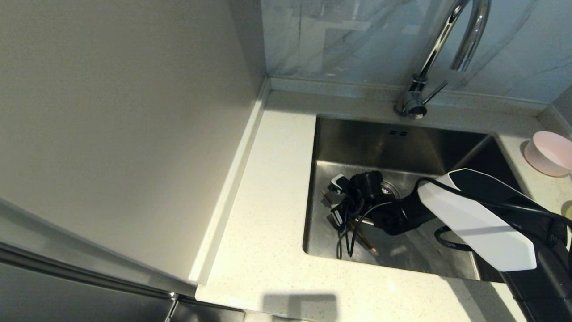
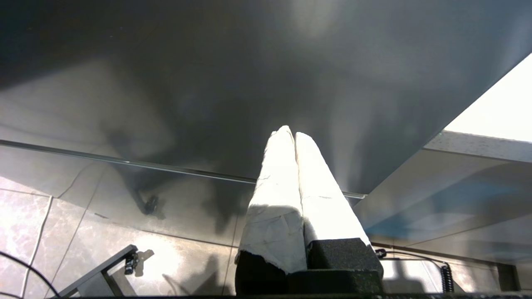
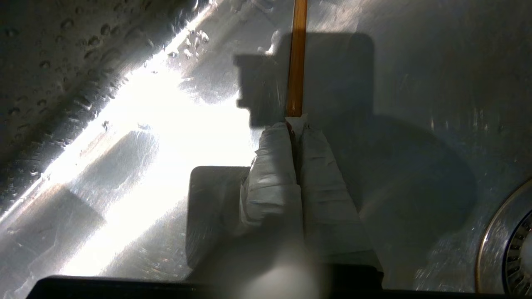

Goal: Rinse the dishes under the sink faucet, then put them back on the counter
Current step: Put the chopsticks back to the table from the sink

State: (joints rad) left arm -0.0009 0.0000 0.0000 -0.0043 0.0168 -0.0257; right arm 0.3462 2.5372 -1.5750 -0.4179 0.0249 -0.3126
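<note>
While your right gripper (image 1: 338,199) is down on the floor of the sink (image 1: 357,138), beside the drain (image 3: 513,241), its taped fingers (image 3: 272,166) are pressed together around the middle of a chopstick (image 3: 296,62). The stick runs out on both sides of the fingertips, just above or on the wet steel; you cannot tell which. In the head view its two ends show on either side of the wrist, but the grip itself is hidden.

Expect a chopstick to be light, stiff, thin and slick when wet. Even held near the middle, it can swivel or slide out, so you would likely do better lifting slowly toward the faucet (image 1: 440,49).

Your pink bowl (image 1: 549,153) sits on the table (image 1: 268,214) to the right of the sink, well apart from the gripper. Your left gripper (image 2: 289,135) hangs parked away from the sink, fingers closed on nothing.
</note>
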